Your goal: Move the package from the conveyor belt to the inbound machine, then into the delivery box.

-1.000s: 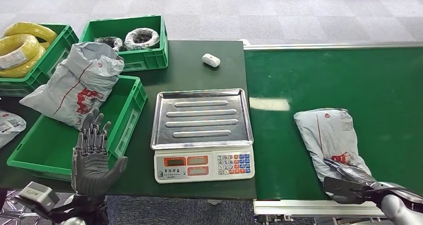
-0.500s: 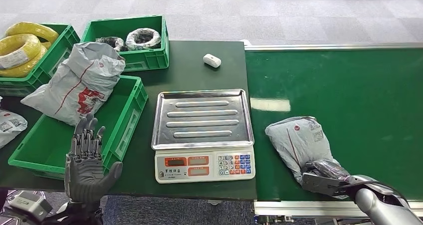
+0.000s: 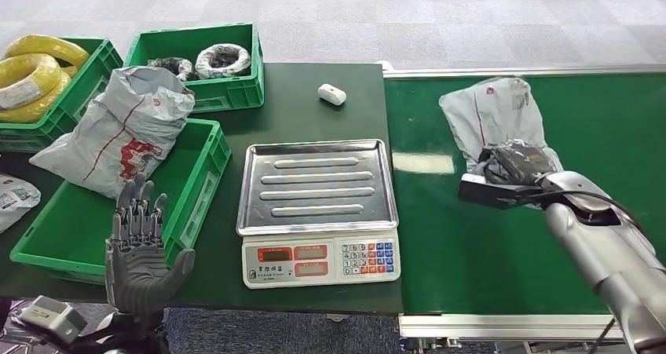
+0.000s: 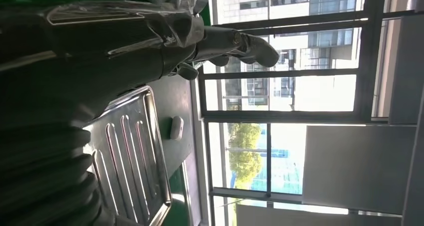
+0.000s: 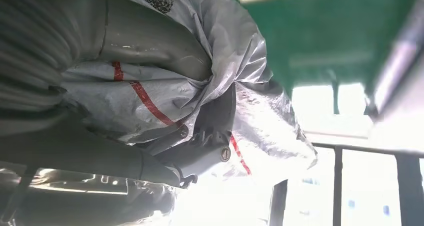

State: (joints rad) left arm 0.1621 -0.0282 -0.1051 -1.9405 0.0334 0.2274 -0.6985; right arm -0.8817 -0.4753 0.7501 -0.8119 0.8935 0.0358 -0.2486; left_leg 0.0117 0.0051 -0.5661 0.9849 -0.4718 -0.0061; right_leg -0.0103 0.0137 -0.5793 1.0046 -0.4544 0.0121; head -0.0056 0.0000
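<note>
A grey plastic package [image 3: 491, 111] with red print hangs lifted over the green conveyor belt [image 3: 605, 118], gripped at its near end by my right hand [image 3: 514, 166]. In the right wrist view the crumpled package [image 5: 240, 50] is bunched between the thumb and the fingers [image 5: 210, 141]. The weighing scale with its steel tray [image 3: 318, 185] stands left of the belt, with nothing on it. My left hand [image 3: 140, 248] is held upright and open at the front left, just before the large green crate [image 3: 47, 244]. The left wrist view shows that hand [image 4: 100, 50] beside the tray [image 4: 130, 156].
Another grey package [image 3: 118, 134] leans on the large crate's far rim. Two more green crates [image 3: 228, 95] at the back left hold coils. A small white object [image 3: 332, 94] lies on the dark table behind the scale. A further package [image 3: 12, 197] lies at the left edge.
My right hand has raised the package off the belt's near edge and carried it up and away from me. The left hand has barely shifted.
</note>
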